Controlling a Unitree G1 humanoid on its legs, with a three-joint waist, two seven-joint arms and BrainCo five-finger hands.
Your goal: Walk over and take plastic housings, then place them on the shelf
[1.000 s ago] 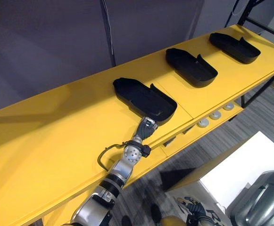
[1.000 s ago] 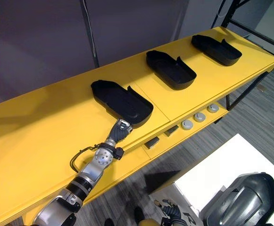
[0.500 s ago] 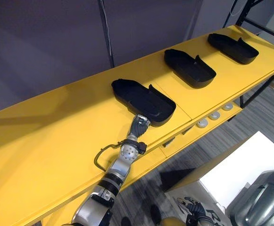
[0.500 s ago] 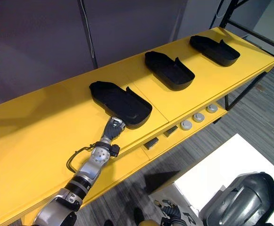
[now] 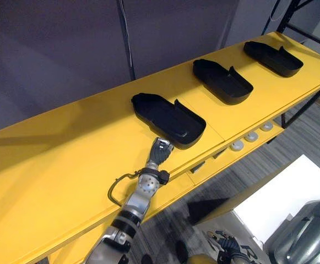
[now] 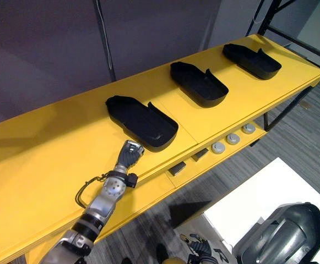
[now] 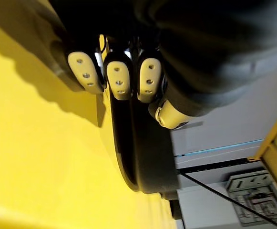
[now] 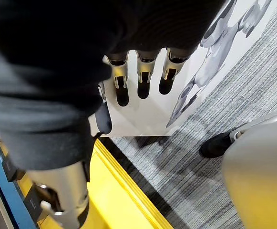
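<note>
Three black plastic housings lie on the one yellow shelf (image 5: 66,165): a near housing (image 5: 171,119), a middle housing (image 5: 221,80) and a far housing (image 5: 272,57). The lower ledge (image 6: 188,163) carries three round white discs (image 5: 251,135) and two small dark blocks (image 6: 177,168). One white box is on the floor and one grey rounded casing (image 6: 283,236) is on top of it.
</note>
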